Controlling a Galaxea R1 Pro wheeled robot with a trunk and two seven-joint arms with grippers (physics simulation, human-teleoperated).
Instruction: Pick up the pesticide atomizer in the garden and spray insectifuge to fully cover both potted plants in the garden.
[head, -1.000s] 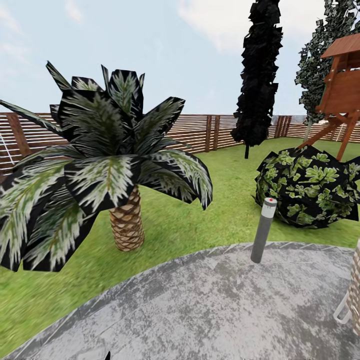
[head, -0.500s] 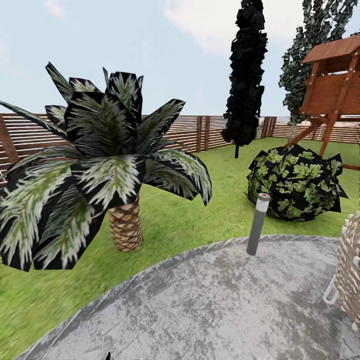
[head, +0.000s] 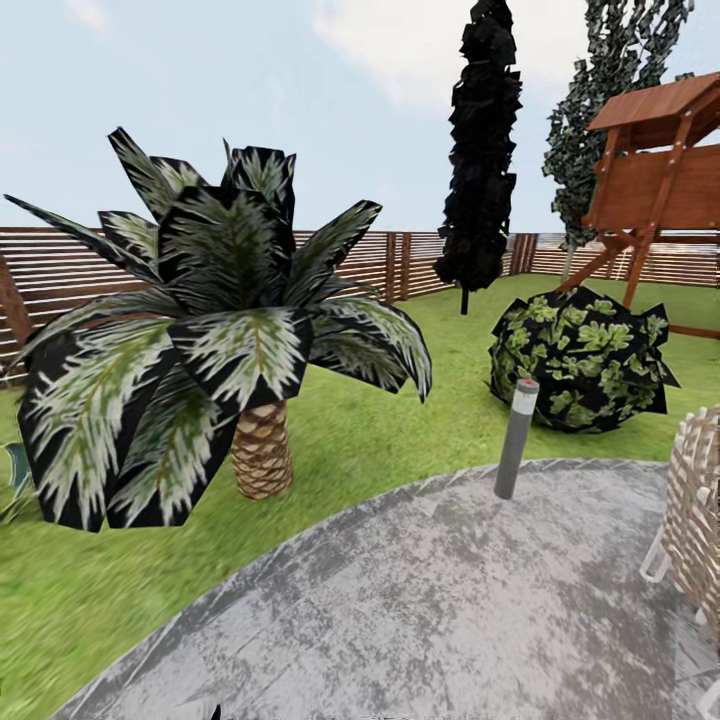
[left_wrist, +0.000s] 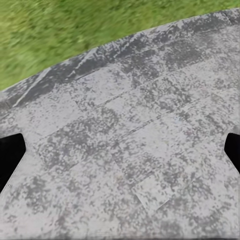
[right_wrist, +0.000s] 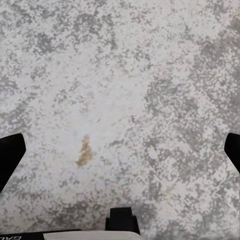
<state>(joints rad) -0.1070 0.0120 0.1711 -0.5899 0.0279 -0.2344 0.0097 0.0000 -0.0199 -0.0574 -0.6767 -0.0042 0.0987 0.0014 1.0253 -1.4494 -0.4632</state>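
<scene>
Grey patio (head: 430, 600) stone lies under both wrist cameras, and that is where I begin. My left gripper (left_wrist: 120, 150) has its fingers spread wide to either side with only mottled paving and the lawn (left_wrist: 55, 30) edge between them; my right gripper (right_wrist: 120, 150) is spread just as wide over bare stone with a small brown stain (right_wrist: 83, 151), holding nothing. Further out stand a big palm (head: 215, 340), a grey bollard lamp (head: 515, 438) at the patio rim, a dark-leaved bush (head: 580, 360), a wicker piece (head: 700, 500) on my right, and the slatted fence (head: 400, 265) behind. I cannot find the pesticide atomizer from here, nor either potted plant for certain — a green leaf tip (head: 15, 470) past the palm is too cut off to call. The risk I see is mistaking the red-capped lamp for the bottle, or brushing the wicker piece while turning the base — it sits near my right side.
</scene>
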